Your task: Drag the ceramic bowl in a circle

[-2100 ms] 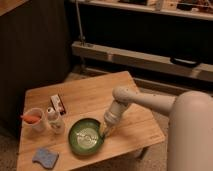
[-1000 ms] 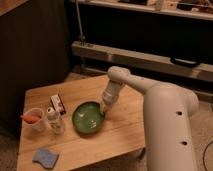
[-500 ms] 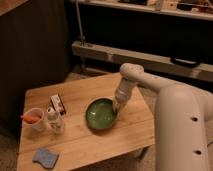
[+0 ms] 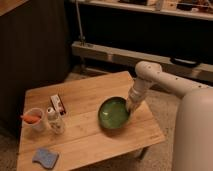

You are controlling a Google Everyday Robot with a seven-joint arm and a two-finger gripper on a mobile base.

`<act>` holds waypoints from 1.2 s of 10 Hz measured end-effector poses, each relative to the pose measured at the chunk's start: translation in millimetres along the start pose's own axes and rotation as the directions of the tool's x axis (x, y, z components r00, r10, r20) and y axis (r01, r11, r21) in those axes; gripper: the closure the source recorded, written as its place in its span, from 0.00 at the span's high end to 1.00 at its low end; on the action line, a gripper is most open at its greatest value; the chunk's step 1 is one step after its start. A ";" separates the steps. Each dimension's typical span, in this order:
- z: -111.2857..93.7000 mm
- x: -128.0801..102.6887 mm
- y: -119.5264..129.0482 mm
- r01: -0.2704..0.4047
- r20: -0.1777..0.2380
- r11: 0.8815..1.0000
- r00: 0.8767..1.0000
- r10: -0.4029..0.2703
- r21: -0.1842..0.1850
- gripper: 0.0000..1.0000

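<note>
Dragging the ceramic bowl (image 4: pixel 114 114) up and rightward from the lower middle of the bench (image 4: pixel 90 90) to centre right of the frame, with the hand (image 4: pixel 131 106) at its right rim, grip impossible to tell, probably only partway round the circle.

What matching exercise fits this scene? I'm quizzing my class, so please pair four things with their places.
Things:
1. bowl
2. mug
3. sponge
4. claw

Places:
A. near left corner of the table
B. at the bowl's right rim
C. left edge of the table, with a carrot in it
D. right half of the table

Pairs: 1-D, 2-C, 3-A, 4-B
</note>
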 end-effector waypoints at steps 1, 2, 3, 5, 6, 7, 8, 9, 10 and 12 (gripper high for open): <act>2.9 -8.2 8.2 -0.023 0.010 1.000 1.000 0.023 -0.006 0.00; 7.4 -17.1 15.7 -0.050 0.023 0.999 0.998 0.050 -0.016 0.00; 10.3 -22.0 16.5 -0.060 0.031 0.998 0.998 0.061 -0.019 0.00; 11.9 -40.3 26.7 -0.081 0.048 0.996 0.995 0.083 -0.029 0.00; 12.2 -50.7 27.0 -0.080 0.056 0.996 0.995 0.081 -0.029 0.00; 15.0 -65.7 21.5 -0.069 0.067 0.997 0.995 0.070 -0.024 0.00; 19.0 -77.7 14.5 -0.065 0.073 0.998 0.995 0.066 -0.019 0.00; 23.0 -93.6 12.0 -0.070 0.080 0.997 0.994 0.071 -0.012 0.00; 26.4 -108.8 17.4 -0.086 0.087 0.996 0.992 0.087 -0.014 0.00; 34.9 -125.7 18.6 -0.093 0.105 0.995 0.990 0.094 -0.020 0.00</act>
